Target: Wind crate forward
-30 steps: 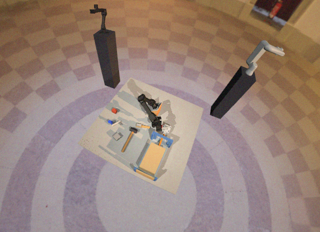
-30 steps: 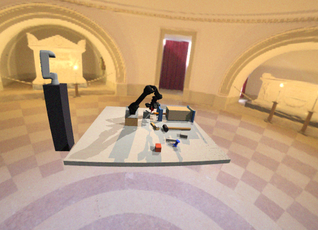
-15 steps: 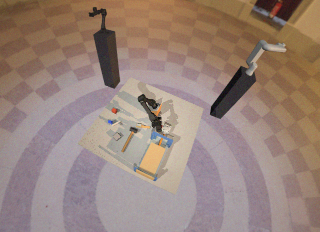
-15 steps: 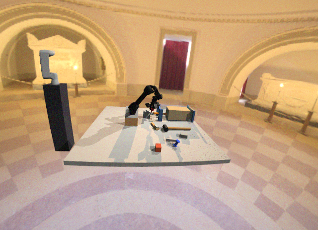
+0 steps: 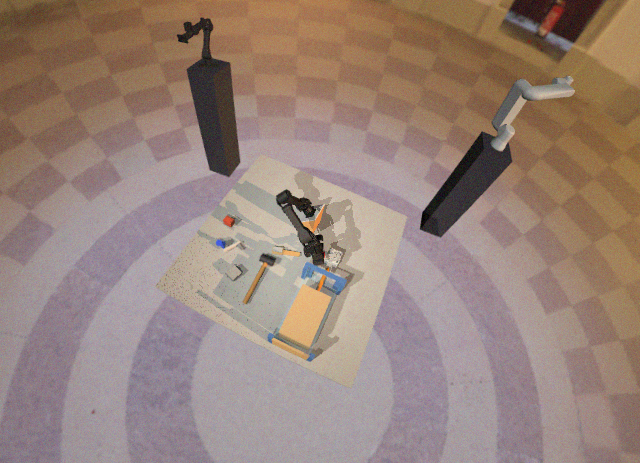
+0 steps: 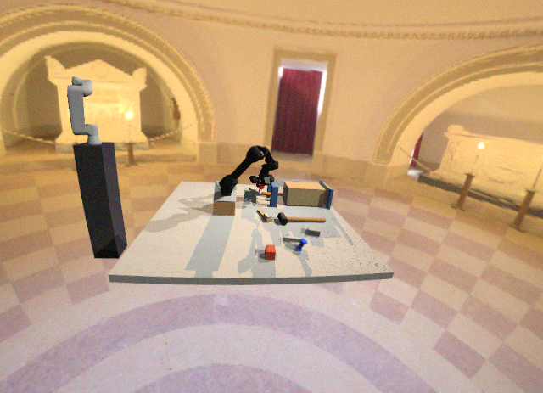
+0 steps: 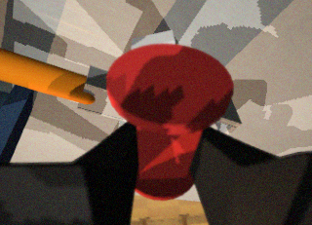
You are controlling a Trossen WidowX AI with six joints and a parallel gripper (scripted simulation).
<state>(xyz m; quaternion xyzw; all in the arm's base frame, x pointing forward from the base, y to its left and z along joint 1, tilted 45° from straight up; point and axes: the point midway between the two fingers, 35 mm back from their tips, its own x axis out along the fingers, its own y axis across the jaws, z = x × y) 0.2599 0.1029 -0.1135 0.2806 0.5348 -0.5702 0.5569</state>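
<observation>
Our gripper [image 5: 317, 259] [image 6: 262, 182] [image 7: 160, 126] is mostly closed, its jaws pinching the red knob's [image 6: 261, 188] [image 7: 170, 84] stem. Seen from the top, our crate [image 5: 306, 316] [image 6: 304, 193] lies at six o'clock from it, flat and just short of the blue frame [image 5: 323, 278] [image 6: 273, 196]. We see the blue knob [image 5: 220, 243] [image 6: 301, 244] at nine o'clock.

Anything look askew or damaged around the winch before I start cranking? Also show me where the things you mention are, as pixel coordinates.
Nothing stands out. The hand [image 5: 318, 262] [image 6: 261, 185] [image 7: 160, 126] is shut on the red knob [image 7: 170, 84], and the crate [image 5: 306, 316] [image 6: 305, 193] looks flat behind the blue frame [image 5: 324, 277] [image 6: 273, 195]. The winch top is mostly hidden, so I can't judge the key's seating.
</observation>
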